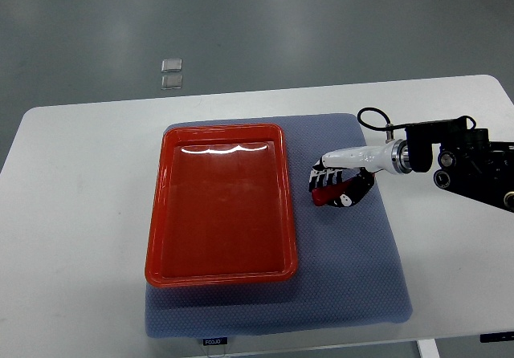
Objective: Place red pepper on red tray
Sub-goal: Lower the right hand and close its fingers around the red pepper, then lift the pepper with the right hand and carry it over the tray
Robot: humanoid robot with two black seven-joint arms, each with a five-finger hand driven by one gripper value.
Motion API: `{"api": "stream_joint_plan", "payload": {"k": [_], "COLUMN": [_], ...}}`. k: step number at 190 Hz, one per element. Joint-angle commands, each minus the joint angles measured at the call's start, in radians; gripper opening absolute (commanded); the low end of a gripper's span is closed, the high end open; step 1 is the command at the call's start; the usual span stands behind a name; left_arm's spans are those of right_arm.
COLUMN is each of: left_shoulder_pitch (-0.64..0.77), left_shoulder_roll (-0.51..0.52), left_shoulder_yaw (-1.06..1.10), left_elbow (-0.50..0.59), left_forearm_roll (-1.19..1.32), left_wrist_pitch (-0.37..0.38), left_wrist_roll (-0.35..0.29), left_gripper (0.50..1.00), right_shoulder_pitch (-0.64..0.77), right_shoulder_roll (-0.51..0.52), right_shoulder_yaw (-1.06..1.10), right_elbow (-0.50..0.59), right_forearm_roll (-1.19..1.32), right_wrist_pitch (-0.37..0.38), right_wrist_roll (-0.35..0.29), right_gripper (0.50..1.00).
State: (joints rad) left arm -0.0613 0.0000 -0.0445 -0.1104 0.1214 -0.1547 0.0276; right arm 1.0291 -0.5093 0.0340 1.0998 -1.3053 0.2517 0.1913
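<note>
red pepper [325,195]: mostly hidden under fingers, glossy red | right hand [341,183]: curled around it, on blue mat [353,262] | red tray [221,205]: beside, bare

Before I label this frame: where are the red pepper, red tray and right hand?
red pepper [326,195], top view, visible red side.
red tray [160,213], top view, left rim.
right hand [339,183], top view, its middle.
</note>
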Motion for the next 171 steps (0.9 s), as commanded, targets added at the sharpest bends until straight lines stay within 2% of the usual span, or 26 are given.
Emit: {"api": "stream_joint_plan", "payload": {"k": [1, 53, 102, 135, 171], "left_shoulder_pitch": [0.0, 0.0, 0.0, 0.001, 0.001], "left_shoulder_roll": [0.0, 0.0, 0.0, 0.0, 0.0], "left_shoulder_yaw": [0.0, 0.0, 0.0, 0.0, 0.0], "left_elbow": [0.0, 0.0, 0.0, 0.0, 0.0], "left_forearm_roll": [0.0, 0.001, 0.0, 0.0, 0.001], "left_wrist_pitch": [0.0, 0.001, 0.0, 0.0, 0.0], "left_wrist_roll": [0.0, 0.0, 0.0, 0.0, 0.0], "left_gripper": [1.0, 1.0, 1.0, 1.0, 1.0], "right_shoulder_pitch": [0.003, 0.051, 0.151, 0.18, 0.174], "right_shoulder_roll": [0.0, -0.014, 0.005, 0.106, 0.21], "right_shoulder_yaw": [0.001, 0.004, 0.014, 0.018, 0.018], "right_elbow": [0.0, 0.0, -0.005, -0.02, -0.034], "right_forearm_roll": [0.0, 0.003, 0.021, 0.023, 0.026], "right_wrist_pitch": [0.001, -0.002, -0.025, -0.046, -0.081], "right_wrist_roll": [0.0, 0.005, 0.008, 0.014, 0.065], "right_gripper": [0.5, 0.5, 0.5, 0.5, 0.504]}}
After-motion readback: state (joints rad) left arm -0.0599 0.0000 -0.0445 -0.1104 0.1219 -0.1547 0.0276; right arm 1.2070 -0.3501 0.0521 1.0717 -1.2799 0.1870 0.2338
